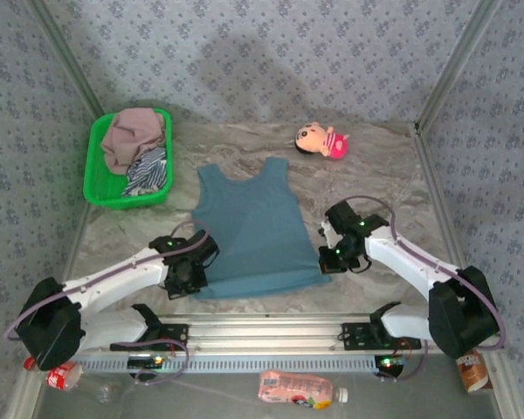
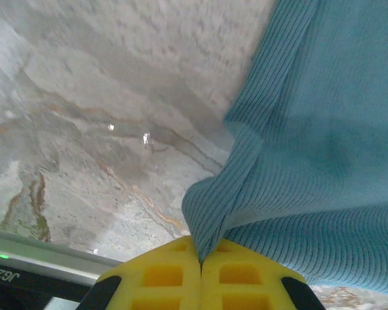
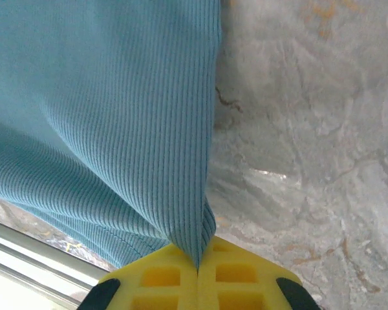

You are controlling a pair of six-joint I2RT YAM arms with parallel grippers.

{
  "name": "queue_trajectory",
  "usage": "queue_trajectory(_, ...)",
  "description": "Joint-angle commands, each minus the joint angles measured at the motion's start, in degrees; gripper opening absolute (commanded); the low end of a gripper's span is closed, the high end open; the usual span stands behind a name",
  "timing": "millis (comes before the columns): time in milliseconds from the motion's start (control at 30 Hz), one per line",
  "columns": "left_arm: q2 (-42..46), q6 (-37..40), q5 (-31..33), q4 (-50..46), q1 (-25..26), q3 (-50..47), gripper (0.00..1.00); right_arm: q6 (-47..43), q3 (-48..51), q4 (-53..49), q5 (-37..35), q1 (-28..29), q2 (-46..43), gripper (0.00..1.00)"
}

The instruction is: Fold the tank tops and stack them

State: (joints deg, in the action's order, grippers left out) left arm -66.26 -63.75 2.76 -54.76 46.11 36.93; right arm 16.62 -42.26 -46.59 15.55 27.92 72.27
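Note:
The teal-blue tank top (image 1: 250, 225) lies spread flat on the marble table, straps pointing away from the arms. My left gripper (image 1: 190, 276) is shut on its near left hem corner (image 2: 210, 223), the ribbed cloth pinched between the yellow pads (image 2: 161, 274). My right gripper (image 1: 331, 259) is shut on the near right hem corner (image 3: 194, 239), lifted slightly off the table. The mauve-pink tank top (image 1: 133, 135) and the navy-and-white striped tank top (image 1: 147, 171) sit crumpled in the green basket (image 1: 97, 188).
A small pink plush doll (image 1: 322, 140) lies at the back of the table, right of the straps. A metal rail (image 1: 262, 336) runs along the near edge. Bottles (image 1: 297, 389) lie below the rail. Patterned walls enclose the table.

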Motion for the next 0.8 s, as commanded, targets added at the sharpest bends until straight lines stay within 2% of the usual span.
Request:
queue_trajectory(0,-2.50,-3.75,-1.26,-0.94,1.26,0.21,0.02,0.56,-0.18,-4.40,-3.14,1.54,2.19,0.04)
queue_trajectory(233,2.02,-6.26,-1.57,-8.43,2.16,0.87,0.05,3.73,-1.78,-9.41,-8.14,5.58,3.28,0.10)
queue_trajectory(333,3.72,-7.62,-3.32,-9.10,2.81,-0.71,0.15,4.65,-1.98,-9.80,-11.96,7.44,5.16,0.15)
queue_trajectory(433,3.81,-8.42,-6.05,-6.41,3.52,-2.22,0.28,5.32,-2.27,-9.64,-14.74,10.19,8.17,0.24)
queue_trajectory(533,2.09,-6.55,-6.46,-9.16,3.84,0.38,0.37,6.41,-2.50,-11.30,-13.84,11.97,7.34,0.31)
queue_trajectory(567,2.07,-5.89,-6.46,-10.64,3.74,1.28,0.40,6.56,-2.99,-12.15,-13.30,12.14,6.45,0.34)
queue_trajectory(667,3.44,-4.02,-5.49,-13.47,2.79,4.63,0.43,6.31,-4.80,-13.86,-13.09,11.31,3.88,0.36)
queue_trajectory(767,2.06,0.73,-6.29,-10.89,-0.96,8.42,0.48,4.13,-8.40,-9.06,-11.94,9.63,1.33,0.40)
